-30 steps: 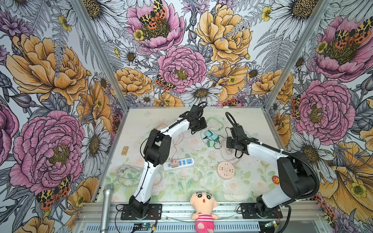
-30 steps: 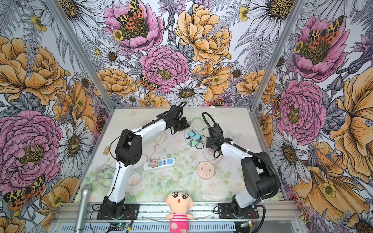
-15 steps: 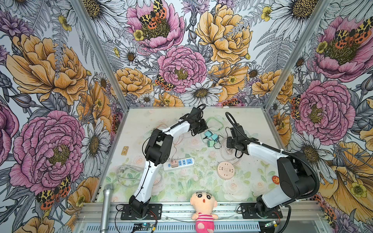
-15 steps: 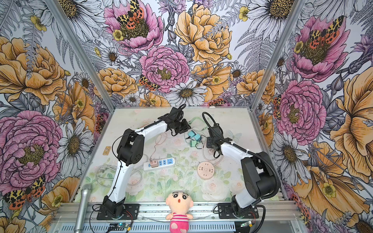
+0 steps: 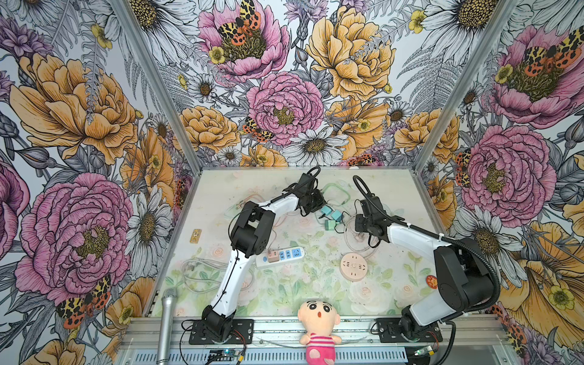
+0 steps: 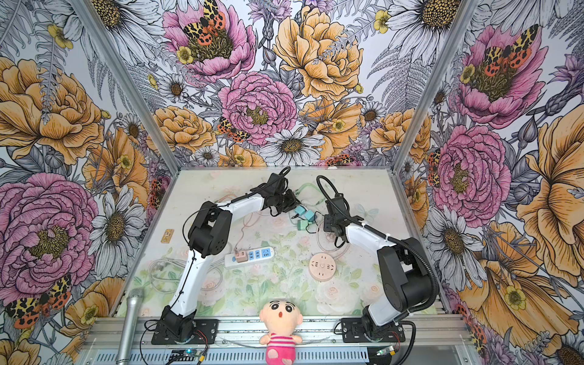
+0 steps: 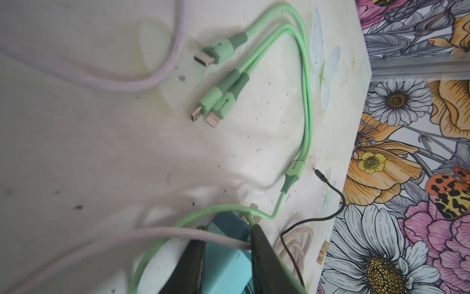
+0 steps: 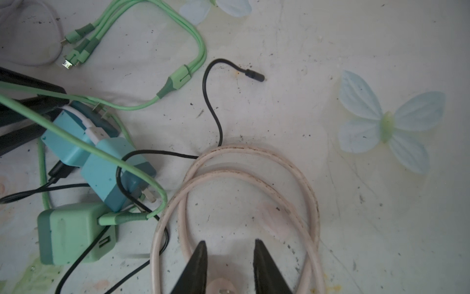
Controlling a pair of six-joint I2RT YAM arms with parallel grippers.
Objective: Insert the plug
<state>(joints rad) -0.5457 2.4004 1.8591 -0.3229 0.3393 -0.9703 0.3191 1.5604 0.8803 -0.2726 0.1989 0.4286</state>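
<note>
A blue charger plug (image 7: 226, 257) fills the gap between my left gripper's (image 7: 229, 226) fingers, which are open above it. A lilac cable and a green cable cross over it. In both top views this gripper (image 5: 319, 205) (image 6: 289, 205) is at the tangle of chargers. The white power strip (image 5: 284, 254) lies mid-table with a pink charger (image 5: 271, 255) in one socket. My right gripper (image 8: 229, 241) (image 5: 358, 234) hangs over a coiled pink cable (image 8: 254, 150). Its tips are apart, and a pale pink plug (image 8: 221, 286) lies on the table below them.
A second blue charger (image 8: 117, 173) and a green charger (image 8: 73, 234) lie tangled with a green three-headed cable (image 7: 305, 101) and a thin black lead (image 8: 213, 109). A round pink socket (image 5: 354, 267), a doll (image 5: 317, 319) and a microphone (image 5: 166, 319) sit nearer the front.
My left gripper has come down slightly toward the blue chargers and is still open over one. The right arm has not moved.
</note>
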